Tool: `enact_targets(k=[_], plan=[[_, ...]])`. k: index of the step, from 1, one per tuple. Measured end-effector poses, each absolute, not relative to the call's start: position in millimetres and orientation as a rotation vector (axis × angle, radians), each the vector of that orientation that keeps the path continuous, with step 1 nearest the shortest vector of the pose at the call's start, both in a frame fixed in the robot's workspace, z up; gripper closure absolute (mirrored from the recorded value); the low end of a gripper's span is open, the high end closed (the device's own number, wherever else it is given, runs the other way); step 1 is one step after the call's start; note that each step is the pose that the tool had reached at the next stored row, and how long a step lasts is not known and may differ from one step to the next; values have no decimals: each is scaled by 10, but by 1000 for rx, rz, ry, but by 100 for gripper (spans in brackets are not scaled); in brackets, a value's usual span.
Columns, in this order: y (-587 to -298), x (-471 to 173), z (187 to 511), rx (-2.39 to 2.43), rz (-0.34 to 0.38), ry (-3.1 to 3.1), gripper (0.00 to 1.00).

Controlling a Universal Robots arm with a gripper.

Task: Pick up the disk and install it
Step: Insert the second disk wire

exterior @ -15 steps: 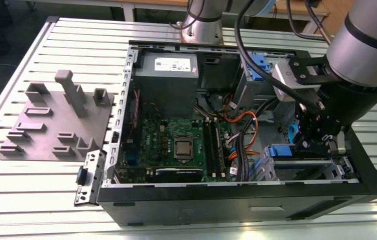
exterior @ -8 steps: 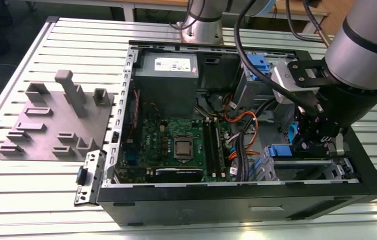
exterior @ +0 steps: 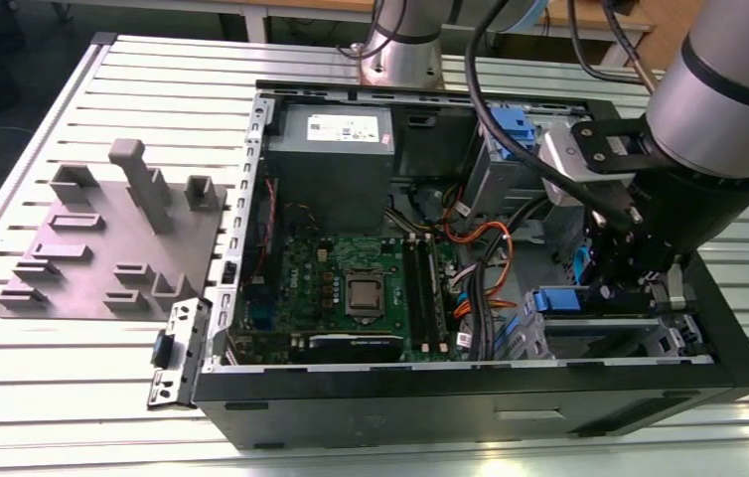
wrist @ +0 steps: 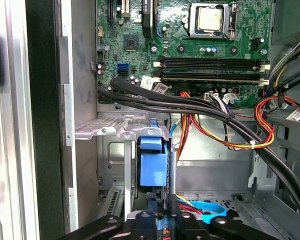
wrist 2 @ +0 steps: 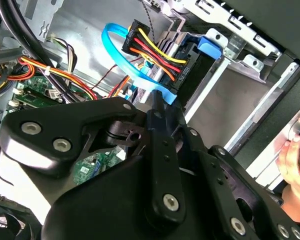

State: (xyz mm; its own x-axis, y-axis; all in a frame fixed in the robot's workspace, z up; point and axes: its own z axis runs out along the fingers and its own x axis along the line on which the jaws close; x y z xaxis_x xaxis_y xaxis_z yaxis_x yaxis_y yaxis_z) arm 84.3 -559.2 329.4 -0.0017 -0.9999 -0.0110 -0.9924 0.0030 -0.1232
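Disk (wrist: 153,162), flat silver metal drive framed by blue plastic rails: seen edge-on in the first wrist view, standing in the grey sheet-metal drive bay (wrist: 115,131). In the exterior view its blue rail (exterior: 567,298) shows in the case corner at that view's right, next to the case's long black side wall nearest the camera. It looks partly seated, which suits a slide-in mount along the rails.

Gripper (wrist: 157,215), black linkage tool on the silver-and-black robot arm (exterior: 726,109): reaches down into the bay, right at the disk's near end. It is clamped on something there; whether on the disk itself cannot be told.

Black steel computer case (exterior: 481,407): lies on its side with the panel off, probably so the arm can come in from above. It rests on the slatted aluminium table (exterior: 57,417).

Green motherboard (exterior: 348,288) and grey power-supply box (exterior: 332,139): fixed inside the case, apart from the bay.

Light-blue flat data cable (wrist 2: 115,50) and black plug with yellow, red and black wires (wrist 2: 150,47): looped beside the bay, likely kept within reach of the drive's end.

Grey moulded fixture plate (exterior: 96,248): on the table at the exterior view's left, well apart from the work.

Hand (wrist 2: 295,150): a person's, at the case edge in the second wrist view; what it is there for cannot be told.
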Motion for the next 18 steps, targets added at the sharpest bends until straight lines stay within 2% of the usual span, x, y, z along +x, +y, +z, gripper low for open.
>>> enact_targets(k=[1,9,11,12,13,14,18], plan=[[-5592,843,3308,-2150,-120,2155,76],[-5592,844,3462,-2150,-108,2156,76],[-5592,844,3461,-2150,-108,2156,78],[-5592,844,3462,-2150,-108,2156,84],[-5592,844,3462,-2150,-108,2156,84],[-5592,844,3462,-2151,-108,2156,89],[-5592,844,3463,-2151,-108,2156,89]])
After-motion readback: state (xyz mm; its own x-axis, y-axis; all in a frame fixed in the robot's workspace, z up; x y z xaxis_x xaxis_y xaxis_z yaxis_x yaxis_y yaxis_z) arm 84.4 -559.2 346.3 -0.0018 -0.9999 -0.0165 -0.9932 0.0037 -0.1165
